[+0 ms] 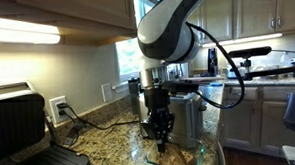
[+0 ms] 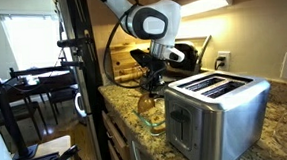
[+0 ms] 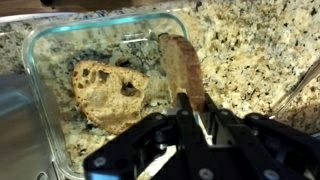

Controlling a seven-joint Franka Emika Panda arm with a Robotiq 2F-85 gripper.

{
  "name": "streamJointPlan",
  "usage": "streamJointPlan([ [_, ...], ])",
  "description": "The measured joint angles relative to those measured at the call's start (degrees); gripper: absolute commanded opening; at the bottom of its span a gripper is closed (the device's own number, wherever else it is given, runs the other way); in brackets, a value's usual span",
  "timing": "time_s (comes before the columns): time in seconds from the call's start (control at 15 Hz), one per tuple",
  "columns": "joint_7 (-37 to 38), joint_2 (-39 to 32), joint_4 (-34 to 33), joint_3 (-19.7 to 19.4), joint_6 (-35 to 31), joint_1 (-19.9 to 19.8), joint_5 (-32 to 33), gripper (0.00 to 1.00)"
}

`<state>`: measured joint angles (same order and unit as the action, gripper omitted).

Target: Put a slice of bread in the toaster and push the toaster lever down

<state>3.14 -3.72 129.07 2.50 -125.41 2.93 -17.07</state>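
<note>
The fingers, nearly closed, pinch the slice of bread on edge at frame centre, its long axis pointing toward the top.

The slice of bread between the black fingers shows dark brown crust, the second slice just left of them in the wrist view is blotchy pale tan, the countertop beyond them speckled beige-black-white, the toaster beside them brushed silver.
</note>
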Motion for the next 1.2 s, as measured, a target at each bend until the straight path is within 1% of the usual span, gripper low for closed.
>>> streamJointPlan([
  [0.27,0.00,0.61,-0.03,-0.81,-0.12,-0.40,-0.42,0.05],
  [0.53,0.00,1.51,-0.15,-1.97,-0.19,-1.61,-0.62,0.05],
  [1.2,0.05,6.60,0.51,-3.09,-0.20,-2.21,-1.43,0.05],
])
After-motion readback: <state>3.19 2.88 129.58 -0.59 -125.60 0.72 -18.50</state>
